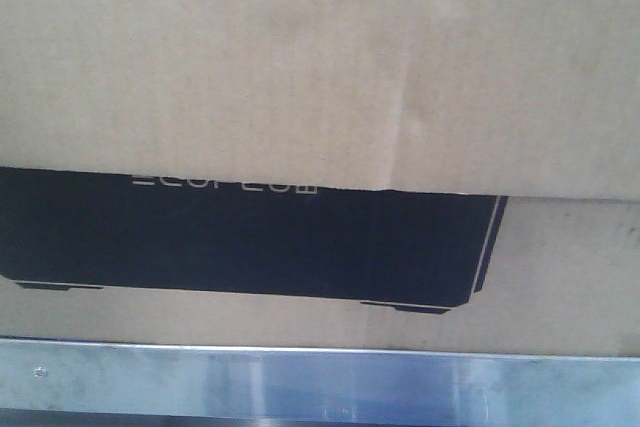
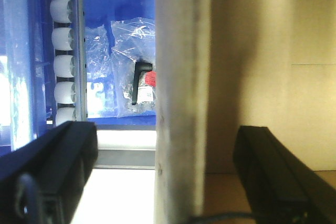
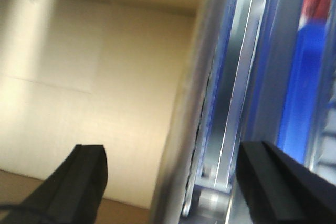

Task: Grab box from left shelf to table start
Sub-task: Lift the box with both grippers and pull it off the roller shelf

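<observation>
The box [image 1: 320, 67] blocks the front above the shelf [image 1: 320, 382].

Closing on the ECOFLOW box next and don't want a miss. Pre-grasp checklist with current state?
1. Left gripper open: ok.
2. ECOFLOW cardboard box wall sits between the left gripper's fingers: ok.
3. Right gripper open, box wall between its fingers: ok.
4. Box on the metal shelf, roughly level with it: ok.
5. Finger pads touching cardboard: cannot tell.
6. Table ready for placing: cannot tell, not in view.
</observation>
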Controlling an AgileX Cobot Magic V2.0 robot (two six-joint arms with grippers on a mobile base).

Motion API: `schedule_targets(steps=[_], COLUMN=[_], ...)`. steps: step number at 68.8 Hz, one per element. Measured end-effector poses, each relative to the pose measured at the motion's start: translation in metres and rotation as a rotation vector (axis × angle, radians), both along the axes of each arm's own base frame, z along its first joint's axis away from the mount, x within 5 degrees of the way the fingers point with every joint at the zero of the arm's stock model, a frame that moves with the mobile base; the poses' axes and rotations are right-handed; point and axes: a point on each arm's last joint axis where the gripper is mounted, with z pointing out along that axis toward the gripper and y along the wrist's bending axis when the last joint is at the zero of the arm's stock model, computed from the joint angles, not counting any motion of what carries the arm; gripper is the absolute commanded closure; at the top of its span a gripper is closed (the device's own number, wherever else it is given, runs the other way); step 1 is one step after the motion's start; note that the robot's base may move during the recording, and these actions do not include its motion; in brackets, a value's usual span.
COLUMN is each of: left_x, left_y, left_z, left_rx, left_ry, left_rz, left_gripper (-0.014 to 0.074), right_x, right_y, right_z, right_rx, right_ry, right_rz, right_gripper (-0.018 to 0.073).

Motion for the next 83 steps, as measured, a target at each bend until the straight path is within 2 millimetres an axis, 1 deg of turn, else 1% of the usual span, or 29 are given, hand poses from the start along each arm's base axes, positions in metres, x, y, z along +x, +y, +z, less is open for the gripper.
schedule_targets(steps=[10,17,32,40,46,52,59,60,62,63,66,68,69,73,78,79,83], left_x=[0.0,0.0,0.0,0.0,0.0,0.0,0.0,0.0,0.0,0.0,0.0,0.0,0.0,-0.001,0.001,0.001,0.002], left_y=[0.0,0.0,0.0,0.0,0.0,0.0,0.0,0.0,0.0,0.0,0.0,-0.002,-0.002,-0.004,-0.003,-0.003,-0.001], left_z=[0.0,0.0,0.0,0.0,0.0,0.0,0.0,0.0,0.0,0.0,0.0,0.0,0.0,0.0,0.0,-0.001,0.0], left_rx=[0.0,0.0,0.0,0.0,0.0,0.0,0.0,0.0,0.0,0.0,-0.003,-0.014,-0.018,-0.029,-0.032,-0.035,-0.038], left_ry=[0.0,0.0,0.0,0.0,0.0,0.0,0.0,0.0,0.0,0.0,0.0,0.003,0.001,0.003,-0.004,-0.004,-0.014], left_rz=[0.0,0.0,0.0,0.0,0.0,0.0,0.0,0.0,0.0,0.0,0.0,-0.001,-0.004,-0.005,0.032,0.041,0.071], left_gripper=[0.0164,0.0164,0.0164,0.0164,0.0164,0.0179,0.0259,0.0274,0.0309,0.0318,0.0386,0.0452,0.0475,0.0574,0.0698,0.0708,0.0682], right_x=[0.008,0.014,0.021,0.026,0.026,0.026,0.027,0.027,0.027,0.027,0.027,0.027,0.027,0.027,0.028,0.028,0.03], right_y=[0.003,0.008,0.017,0.022,0.022,0.021,0.02,0.02,0.02,0.02,0.02,0.021,0.021,0.023,0.024,0.024,0.026], right_z=[0.006,0.01,0.008,0.008,0.008,0.008,0.008,0.008,0.008,0.008,0.008,0.008,0.009,0.008,0.005,0.004,0.0], right_rx=[0.002,-0.028,-0.147,-0.151,-0.153,-0.166,-0.174,-0.173,-0.174,-0.174,-0.174,-0.165,-0.161,-0.151,-0.14,-0.138,-0.127], right_ry=[0.021,0.049,0.14,0.151,0.151,0.146,0.145,0.145,0.145,0.145,0.143,0.143,0.141,0.138,0.139,0.14,0.146], right_rz=[0.007,0.01,-0.01,-0.023,-0.036,-0.043,-0.049,-0.049,-0.049,-0.051,-0.051,-0.049,-0.051,-0.05,-0.052,-0.051,-0.048], right_gripper=[-0.0045,-0.0045,-0.0045,-0.0041,-0.0015,0.0055,0.0204,0.0248,0.0307,0.0322,0.0422,0.0496,0.0517,0.05,0.0503,0.0503,0.0503])
